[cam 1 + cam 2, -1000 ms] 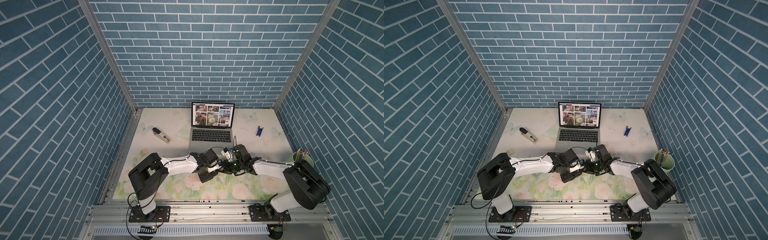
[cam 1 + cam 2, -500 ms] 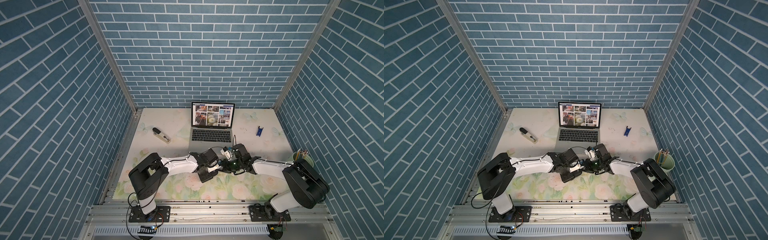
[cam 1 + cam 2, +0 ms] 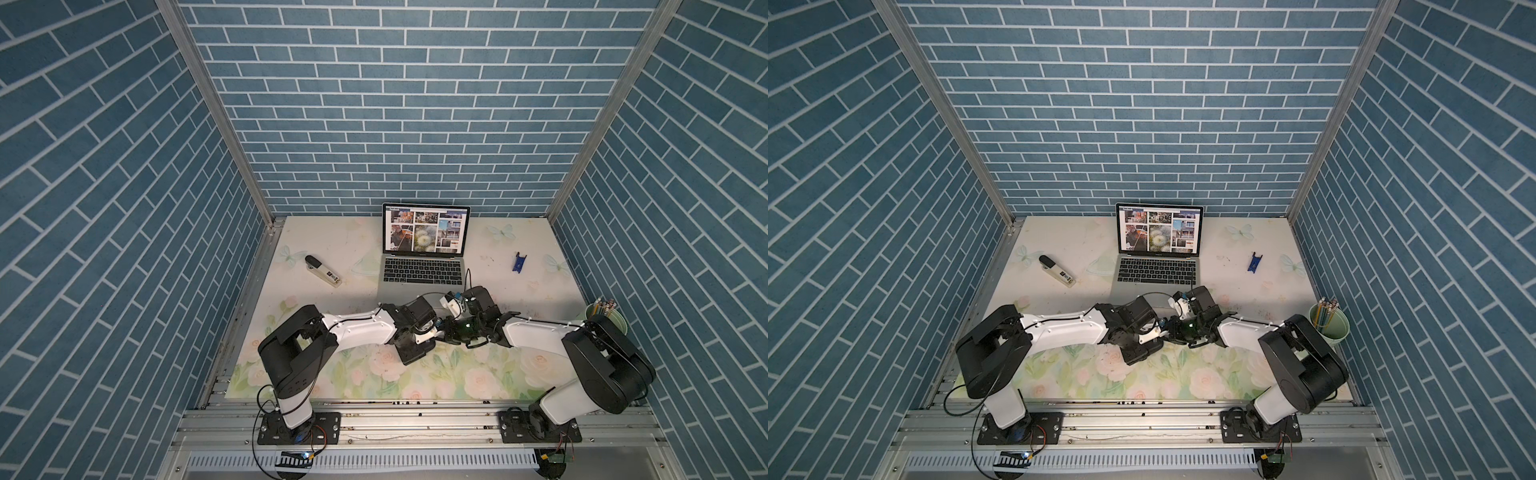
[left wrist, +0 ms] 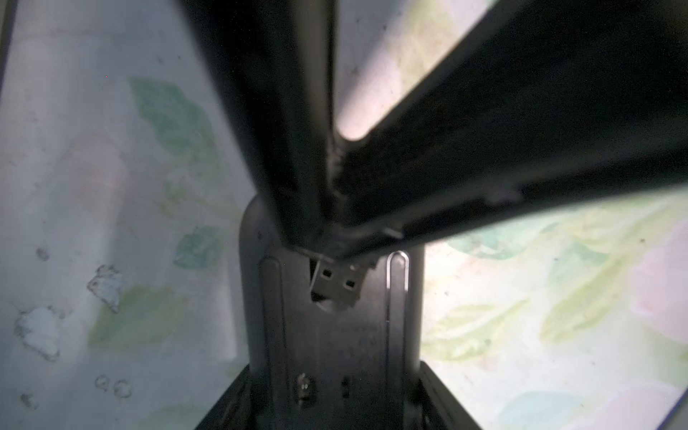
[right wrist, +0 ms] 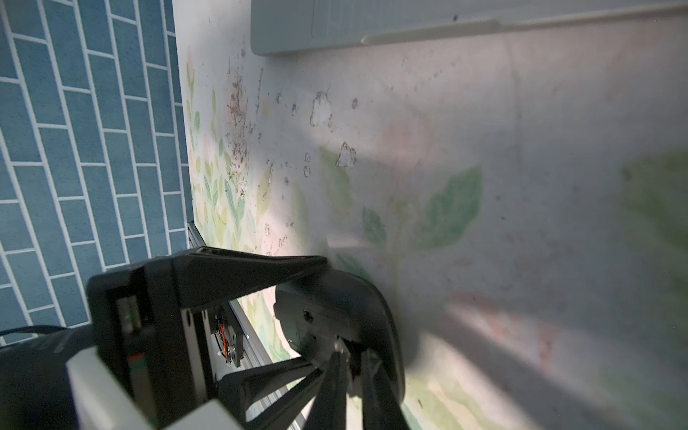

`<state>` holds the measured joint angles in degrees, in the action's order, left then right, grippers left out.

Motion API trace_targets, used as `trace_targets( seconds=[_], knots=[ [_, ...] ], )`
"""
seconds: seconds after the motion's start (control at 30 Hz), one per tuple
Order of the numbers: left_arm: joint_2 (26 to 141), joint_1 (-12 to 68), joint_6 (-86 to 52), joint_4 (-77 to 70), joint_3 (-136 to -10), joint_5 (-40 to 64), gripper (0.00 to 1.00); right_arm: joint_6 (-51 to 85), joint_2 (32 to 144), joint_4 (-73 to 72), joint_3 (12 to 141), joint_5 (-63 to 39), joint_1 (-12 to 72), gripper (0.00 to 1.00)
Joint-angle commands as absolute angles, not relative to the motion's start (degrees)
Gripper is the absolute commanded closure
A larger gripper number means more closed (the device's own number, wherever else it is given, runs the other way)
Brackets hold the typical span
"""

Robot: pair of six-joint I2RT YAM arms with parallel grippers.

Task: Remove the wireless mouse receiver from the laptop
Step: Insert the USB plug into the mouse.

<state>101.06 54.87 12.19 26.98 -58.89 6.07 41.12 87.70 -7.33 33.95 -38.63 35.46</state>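
The right tool (image 4: 331,242) is edging toward the left tool (image 5: 320,314) clasping the computer mouse (image 4: 335,342), pinching the wireless mouse receiver (image 4: 337,288) and probably needing to keep it square.

In a top view the laptop (image 3: 422,276) stands mid-frame toward the back of the desk (image 3: 498,374), with a stapler (image 3: 322,271) to its left, a small plastic piece (image 3: 518,263) well apart to its right, and a pencil cup (image 3: 617,324) at the desk's right edge, lower in the frame. Just below the laptop's front edge, the left arm (image 3: 357,332) and right arm (image 3: 536,334) meet end to end. In the left wrist view a mouse (image 4: 335,335) sits between the left claw's (image 4: 333,372) fingers, and the wireless mouse receiver (image 4: 337,284) sits between the right claw's (image 4: 337,257) fingers, just over the mouse's underside
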Motion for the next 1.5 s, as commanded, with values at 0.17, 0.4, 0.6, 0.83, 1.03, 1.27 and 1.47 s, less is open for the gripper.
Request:
trace_targets(
  seconds=[0.17,0.4,0.6,0.83,1.03,1.27,1.47],
  knots=[
    [104.5,54.7,13.5,28.4,-58.0,3.6,0.42,40.6,90.3,-8.8,35.3,-37.8,36.5,0.89],
    [104.6,54.7,13.5,28.4,-58.1,3.7,0.42,40.5,91.4,-9.2,35.5,-37.9,36.5,0.89],
    [104.9,54.8,13.5,28.4,-58.1,3.7,0.42,40.4,92.3,-9.7,35.6,-38.0,36.5,0.89],
    [104.7,54.7,13.8,28.2,-57.8,3.9,0.43,40.3,92.5,-9.6,36.0,-38.3,36.5,0.9],
    [103.4,54.8,14.4,27.1,-56.8,3.9,0.43,40.0,92.0,-9.3,35.4,-38.2,36.6,0.9],
    [102.5,54.7,14.8,26.4,-56.0,3.9,0.43,39.2,92.2,-9.4,34.6,-37.7,36.6,0.89],
    [102.4,54.7,14.9,26.3,-55.9,4.0,0.43,37.1,92.6,-8.7,35.1,-37.8,36.5,0.84]
  ],
)
